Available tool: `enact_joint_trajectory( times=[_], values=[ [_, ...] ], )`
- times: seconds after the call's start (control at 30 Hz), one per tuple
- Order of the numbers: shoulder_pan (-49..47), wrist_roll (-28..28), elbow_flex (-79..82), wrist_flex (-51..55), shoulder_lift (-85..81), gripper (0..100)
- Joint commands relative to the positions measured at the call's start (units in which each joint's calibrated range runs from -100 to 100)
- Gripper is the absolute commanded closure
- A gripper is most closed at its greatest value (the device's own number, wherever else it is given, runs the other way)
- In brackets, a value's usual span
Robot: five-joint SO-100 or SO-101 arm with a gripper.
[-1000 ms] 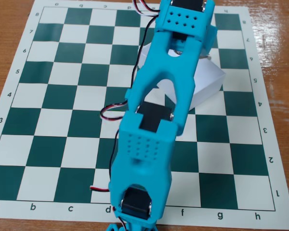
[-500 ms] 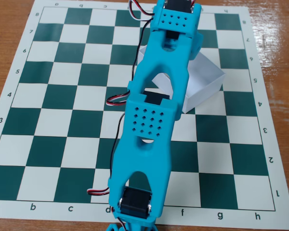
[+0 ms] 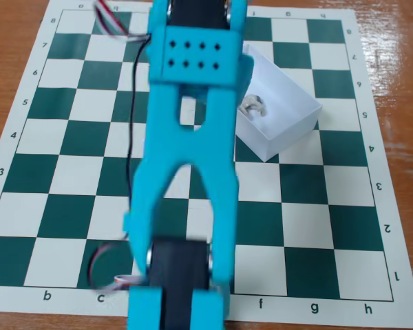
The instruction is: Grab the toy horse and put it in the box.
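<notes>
— Motor housing (image 3: 179, 278) first, black, right at the near edge, wedged into the blue arm (image 3: 189, 158). See how blurred it all is?

— Yes. Red, white and black wires (image 3: 103, 268) curl out beside it, low on the left of the fixed view.

— Then the arm forks into two struts and runs away from us, straight up over the chessboard (image 3: 62, 172), to a block with eight holes (image 3: 195, 55).

— And the pincer?

— Can't see it. The arm leaves the top edge of the view, so the pincer is out of sight and I can't tell whether it is spread or closed.

— So where's the toy horse (image 3: 253, 106)?

— Lying in the box (image 3: 286, 127), pale with darker patches, just right of the arm's upper part. Nothing is touching it. With the pincer hidden, I can only place it against the arm.

— The box sits askew on the board, one corner pointing toward us.

— Beyond the board's edges there's brown wooden table (image 3: 399, 62), on both sides.
</notes>
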Motion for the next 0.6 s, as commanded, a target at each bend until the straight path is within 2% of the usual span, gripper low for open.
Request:
enact_joint_trajectory(
  times=[0.0,0.17,0.23,0.57],
  values=[
    [-1.0,-0.2,24.9,-4.3,-30.6,76],
    [0.2,-0.4,59.7,-6.8,-72.8,73],
    [1.7,-1.0,61.3,-4.8,-70.6,71],
    [1.7,-0.8,89.1,-24.7,-72.3,71]
  ],
)
